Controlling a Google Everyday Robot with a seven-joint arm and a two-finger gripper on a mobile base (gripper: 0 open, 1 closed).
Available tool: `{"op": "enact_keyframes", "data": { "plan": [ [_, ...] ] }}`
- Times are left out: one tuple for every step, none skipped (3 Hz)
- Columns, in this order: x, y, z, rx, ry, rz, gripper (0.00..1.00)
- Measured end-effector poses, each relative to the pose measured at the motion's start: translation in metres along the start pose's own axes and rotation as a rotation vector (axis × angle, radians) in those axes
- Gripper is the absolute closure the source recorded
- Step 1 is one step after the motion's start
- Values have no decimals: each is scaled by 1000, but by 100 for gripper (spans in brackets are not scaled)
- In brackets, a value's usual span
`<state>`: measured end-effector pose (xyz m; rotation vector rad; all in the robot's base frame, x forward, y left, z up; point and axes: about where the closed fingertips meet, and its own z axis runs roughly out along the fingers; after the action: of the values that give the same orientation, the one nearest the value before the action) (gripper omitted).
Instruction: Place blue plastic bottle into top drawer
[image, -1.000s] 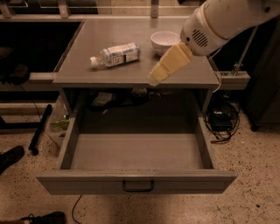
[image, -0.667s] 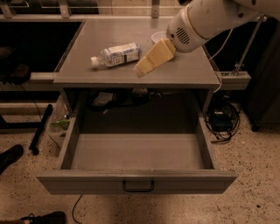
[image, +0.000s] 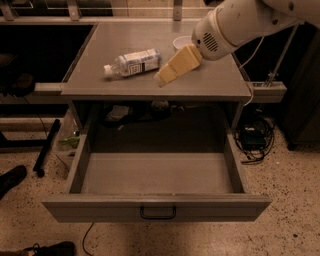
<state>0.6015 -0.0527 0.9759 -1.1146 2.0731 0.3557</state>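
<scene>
The blue plastic bottle (image: 132, 63) lies on its side on the grey tabletop (image: 100, 85), white cap pointing left, white label with dark print. The gripper (image: 165, 76), with cream-coloured fingers, hangs above the tabletop just right of the bottle's base, on the end of a white arm (image: 235, 25) coming in from the upper right. It holds nothing. The top drawer (image: 155, 207) is pulled fully out below the table, its grey inside showing nothing, with a small dark bar handle (image: 158, 213) at the centre of its front panel.
A white bowl (image: 181, 43) stands on the tabletop behind the gripper, partly hidden by the arm. Cables (image: 255, 140) lie on the speckled floor at right. A dark shoe (image: 12, 180) is at the left edge. Clutter sits in the cabinet space behind the drawer.
The gripper has moved left across the tabletop toward the bottle and now sits right beside its base. The bottle and drawer have not moved.
</scene>
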Motion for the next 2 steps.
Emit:
{"op": "enact_keyframes", "data": {
  "plan": [
    [-8, -26, 32, -14, -48, -31, 0],
    [-12, -55, 61, -40, -102, -43, 0]
  ]
}}
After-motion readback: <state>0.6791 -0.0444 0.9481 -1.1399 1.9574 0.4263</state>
